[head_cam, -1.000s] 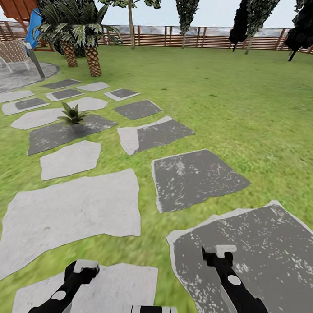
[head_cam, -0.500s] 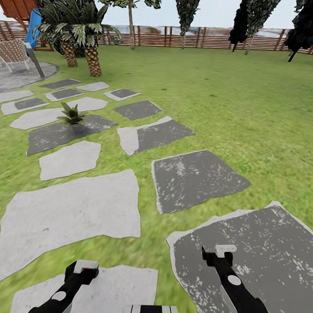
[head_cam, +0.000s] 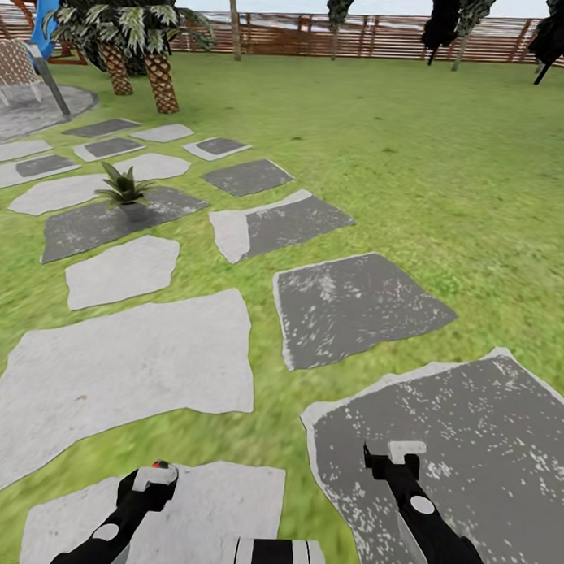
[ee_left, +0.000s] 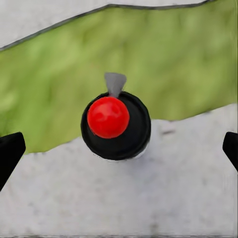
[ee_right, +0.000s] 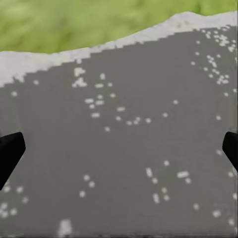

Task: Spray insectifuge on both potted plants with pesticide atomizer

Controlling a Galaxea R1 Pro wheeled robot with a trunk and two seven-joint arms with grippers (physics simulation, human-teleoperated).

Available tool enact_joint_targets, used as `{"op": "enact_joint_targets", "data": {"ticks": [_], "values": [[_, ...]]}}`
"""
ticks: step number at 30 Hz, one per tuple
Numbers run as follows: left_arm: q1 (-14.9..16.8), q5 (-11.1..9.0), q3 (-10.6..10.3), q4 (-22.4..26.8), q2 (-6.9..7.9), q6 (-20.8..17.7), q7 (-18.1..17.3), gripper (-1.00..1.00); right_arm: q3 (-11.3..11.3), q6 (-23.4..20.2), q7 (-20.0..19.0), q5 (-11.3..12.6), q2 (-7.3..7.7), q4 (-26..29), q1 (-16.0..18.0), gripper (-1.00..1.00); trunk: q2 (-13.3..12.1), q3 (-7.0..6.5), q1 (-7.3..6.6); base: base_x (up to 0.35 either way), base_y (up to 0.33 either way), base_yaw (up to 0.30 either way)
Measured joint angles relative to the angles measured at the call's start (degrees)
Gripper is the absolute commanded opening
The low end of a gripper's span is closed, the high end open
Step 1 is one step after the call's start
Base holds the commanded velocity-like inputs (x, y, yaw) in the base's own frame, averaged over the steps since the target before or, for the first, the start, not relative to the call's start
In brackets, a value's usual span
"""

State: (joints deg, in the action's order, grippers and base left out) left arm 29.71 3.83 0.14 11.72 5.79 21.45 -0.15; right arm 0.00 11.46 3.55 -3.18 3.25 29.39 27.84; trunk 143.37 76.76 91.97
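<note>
The pesticide atomizer (ee_left: 115,121) appears end-on in the left wrist view, with a red knob on a round black body and a pale grey nozzle. It stands on a pale stepping stone (ee_left: 148,198) near the grass edge. My left gripper (ee_left: 119,148) is open above it, fingertips wide on either side and not touching it. In the head view its red top (head_cam: 158,465) peeks past the left gripper (head_cam: 155,478). The right gripper (head_cam: 406,453) is open over a dark grey stone (ee_right: 129,148). One potted plant (head_cam: 123,187) sits on a dark stone far ahead at left.
Grey and white stepping stones (head_cam: 133,366) run across the garden lawn (head_cam: 416,157). Two palms (head_cam: 159,74) and a paved circle with a chair (head_cam: 20,102) stand at the far left. A brown slatted fence (head_cam: 323,39) closes the back.
The whole head picture has shifted up and nearer, so the camera moved. The atomizer's red top now shows at the left gripper's tip. Both arms hold the same pose.
</note>
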Motion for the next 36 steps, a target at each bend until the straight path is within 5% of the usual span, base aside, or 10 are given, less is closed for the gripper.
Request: {"op": "enact_joint_targets", "data": {"ticks": [12, 14, 36], "values": [[0.0, 0.0, 0.1, 0.0, 0.00, 0.1, 0.0, 1.00, 0.1, 0.1, 0.0, 0.0, 0.00, -0.1, 0.0, 1.00, 0.1, 1.81, 0.13, 0.000, 0.000, 0.018], [0.0, -0.1, 0.1, -0.2, 0.00, 2.5, 0.1, 1.00, 0.1, 0.1, 0.0, 0.0, 0.00, -0.1, 0.0, 1.00, 0.1, 2.16, 0.15, 0.000, 0.000, 0.070], [0.0, -0.2, 0.2, -0.6, -0.25, 3.5, 0.2, 1.00, 0.1, 0.1, 0.0, 0.0, 0.00, -0.1, 0.0, 1.00, 0.1, 2.25, 0.14, 0.047, 0.016, 0.003]]}}
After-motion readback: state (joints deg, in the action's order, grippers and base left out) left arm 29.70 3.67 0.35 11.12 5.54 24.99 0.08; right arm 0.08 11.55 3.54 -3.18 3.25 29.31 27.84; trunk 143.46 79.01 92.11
